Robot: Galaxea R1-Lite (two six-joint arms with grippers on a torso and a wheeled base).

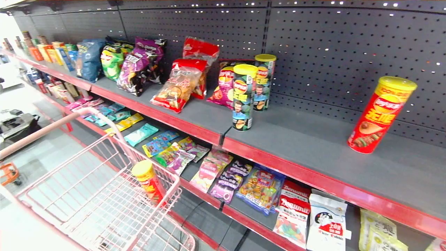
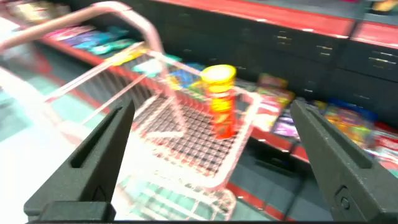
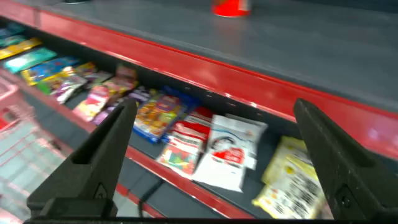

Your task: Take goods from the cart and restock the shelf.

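Observation:
A red chip can with a yellow lid [image 1: 148, 181] stands upright in the far corner of the pink wire cart [image 1: 87, 150]. In the left wrist view the same can [image 2: 221, 106] stands some way beyond my left gripper [image 2: 211, 107], which is open and holds nothing. On the upper shelf board [image 1: 313, 150] a matching red can [image 1: 381, 115] stands alone at the right. My right gripper [image 3: 214, 104] is open and bare in front of the shelf's red edge [image 3: 205, 68], with that can's base [image 3: 231, 7] farther back.
Two green chip cans [image 1: 243, 98] and several snack bags [image 1: 178, 85] fill the upper shelf's left part. Bare board lies between the green cans and the red can. The lower shelf holds rows of candy bags [image 1: 259, 188]. The cart's handle [image 1: 52, 127] juts toward the aisle.

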